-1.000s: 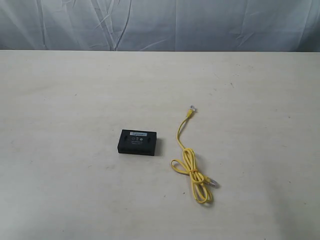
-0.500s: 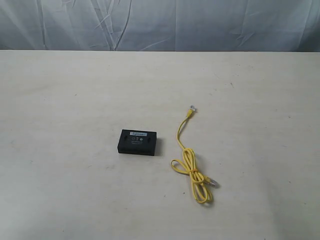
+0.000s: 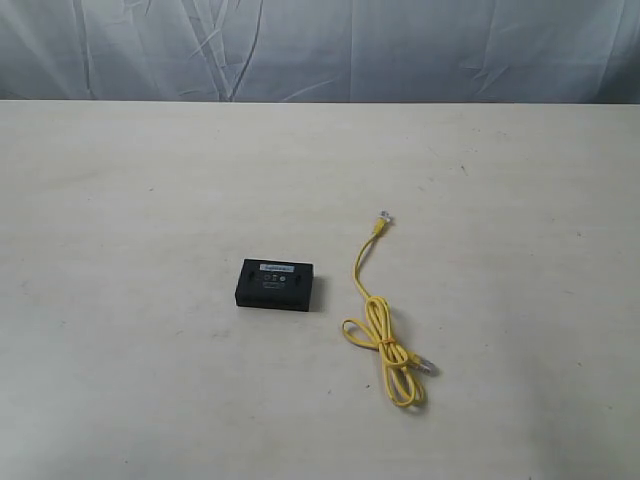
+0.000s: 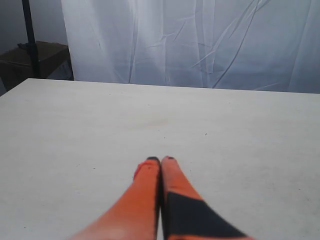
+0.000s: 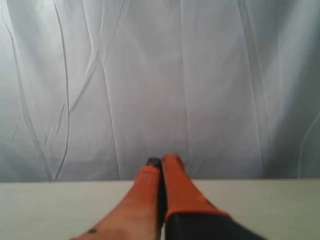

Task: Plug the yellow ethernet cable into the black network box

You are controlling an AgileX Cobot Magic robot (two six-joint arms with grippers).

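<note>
The black network box [image 3: 274, 284] lies flat near the middle of the table in the exterior view, its white label strip facing up. Just to its right lies the yellow ethernet cable [image 3: 378, 325], looped and knotted, with one clear plug at the far end [image 3: 384, 219] and the other near the loop [image 3: 427, 366]. Neither gripper appears in the exterior view. My left gripper [image 4: 160, 160] is shut with nothing in it, above bare table. My right gripper [image 5: 161, 161] is also shut and empty, pointing toward the curtain. Box and cable are out of both wrist views.
The pale table [image 3: 120, 200] stretches wide around the two objects. A wrinkled white curtain [image 3: 320, 50] hangs behind the far edge. A dark stand [image 4: 29, 35] and a brown box [image 4: 30, 57] sit beyond the table's corner in the left wrist view.
</note>
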